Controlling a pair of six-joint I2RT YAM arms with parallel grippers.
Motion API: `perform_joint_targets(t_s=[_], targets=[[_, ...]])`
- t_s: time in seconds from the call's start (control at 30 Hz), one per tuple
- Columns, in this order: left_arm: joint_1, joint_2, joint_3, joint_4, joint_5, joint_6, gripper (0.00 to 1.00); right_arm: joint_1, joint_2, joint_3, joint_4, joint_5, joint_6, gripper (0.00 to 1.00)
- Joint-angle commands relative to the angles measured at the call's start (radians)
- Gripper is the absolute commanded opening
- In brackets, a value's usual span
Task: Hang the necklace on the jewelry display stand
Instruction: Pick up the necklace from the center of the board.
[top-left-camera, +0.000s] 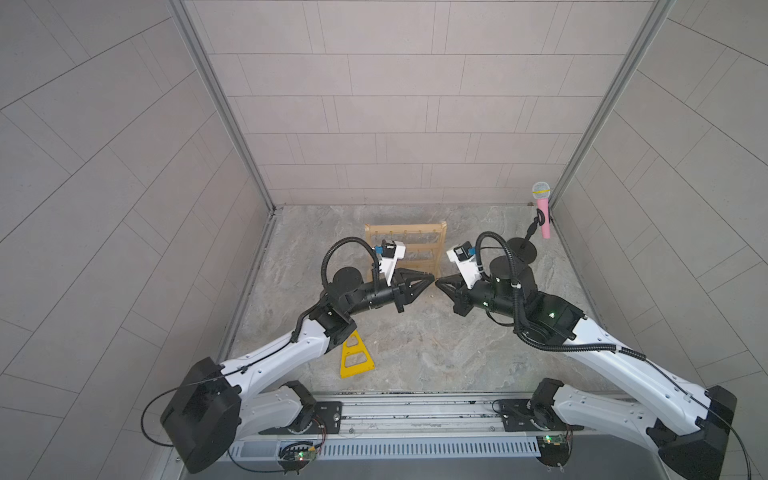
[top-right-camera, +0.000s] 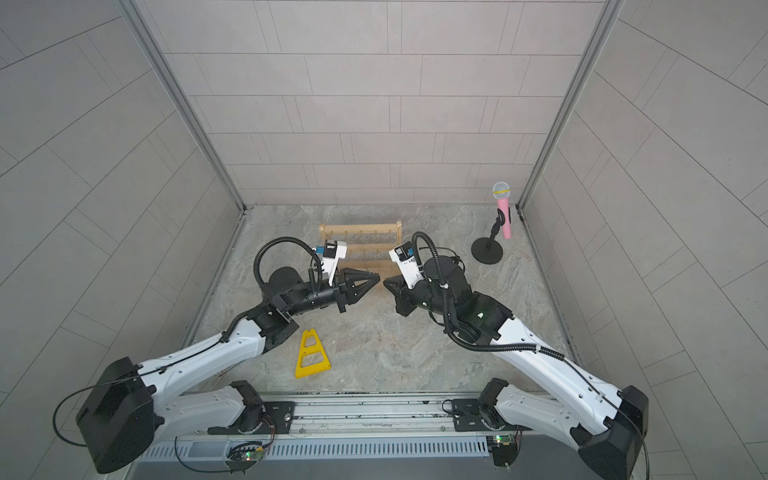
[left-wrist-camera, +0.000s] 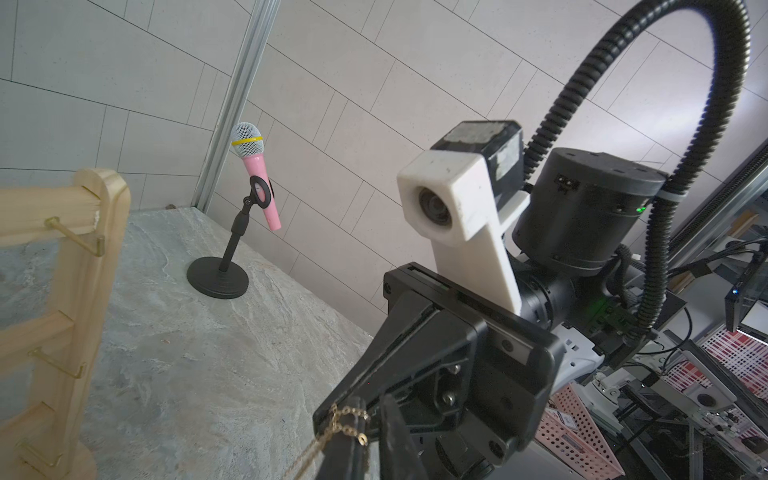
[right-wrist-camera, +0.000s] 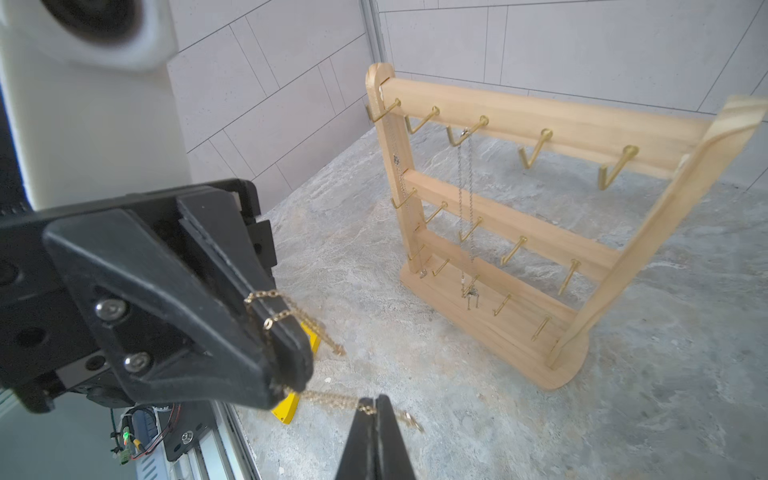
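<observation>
1. Spanning the cell, one stone-patterned worktop (top-left-camera: 415, 353) carries everything.
2. Two arms meet mid-worktop. The right tool (right-wrist-camera: 369, 409) is pinched shut on the necklace (right-wrist-camera: 332, 400). The left tool (right-wrist-camera: 291, 380) has its jaws close together with the chain looped over one fingertip; whether it truly grips I cannot tell.
3. One jewelry display stand (right-wrist-camera: 519, 224) stands upright behind them: three bars, five hooks (right-wrist-camera: 536, 149) on the top bar, one silver chain (right-wrist-camera: 470, 291) already hanging there.
4. One pink microphone (top-left-camera: 543, 216) on its black stand and one yellow triangular frame (top-left-camera: 356, 370) sit well apart from the work.
5. One gold necklace is strung above the worktop between both tools, near the stand. It looks light, limp and fine-linked, so it is likely to slip or snag. Holding it at two spread points should keep a loop open for a hook.
</observation>
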Motion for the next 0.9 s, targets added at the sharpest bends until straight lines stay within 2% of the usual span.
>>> perform_joint_targets(t_s=[0.0, 0.6, 0.73, 0.87], targets=[[0.008, -0.003, -0.014, 0.064, 0.002, -0.020, 0.16, -0.003, -0.013, 0.024, 0.051, 0.019, 0.008, 0.03], [0.026, 0.027, -0.026, 0.101, 0.005, -0.041, 0.28, 0.009, 0.021, 0.114, 0.082, 0.013, -0.006, 0.01], [0.025, 0.032, -0.026, 0.113, 0.010, -0.048, 0.27, 0.008, 0.030, 0.125, 0.085, 0.023, -0.009, 0.01], [0.027, 0.028, -0.022, 0.113, 0.013, -0.048, 0.21, 0.007, 0.044, 0.142, 0.062, 0.057, -0.010, 0.01]])
